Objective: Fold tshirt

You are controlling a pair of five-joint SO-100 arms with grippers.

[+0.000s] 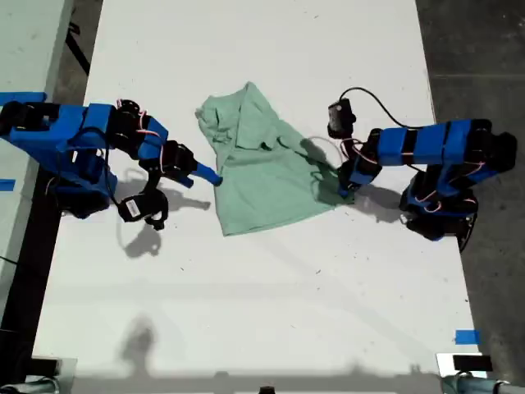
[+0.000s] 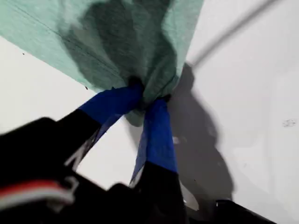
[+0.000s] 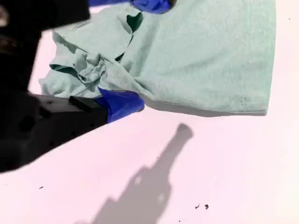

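At my first gripper (image 2: 147,100): jaws pressed together, pinching a gathered corner of the tshirt (image 2: 117,37). Cloth bunched into a tight knot between the two blue fingers (image 2: 159,135), fanning out past the tips. Dark creased shadow on the fabric just ahead of the pinch. White table (image 2: 247,93) under and beside the jaws.

At my second gripper (image 3: 135,53): jaws spread wide, nothing clamped. One blue fingertip (image 3: 121,103) hovering well above the near edge of the tshirt (image 3: 201,56), other blue tip also up in the air, shirt lying below them. Crumpled, wadded section just beside the near fingertip; flat, smooth panel with a stitched hem further out.

Exterior view: tshirt (image 1: 262,176) lying on the table (image 1: 246,328) between the two arms, partly folded over itself, rumpled at the end near my second gripper (image 1: 205,174). My first gripper (image 1: 343,182) at the opposite corner of the shirt, tips buried in the fabric. Cannot tell whether that pinched corner is lifted off the table or resting on it.
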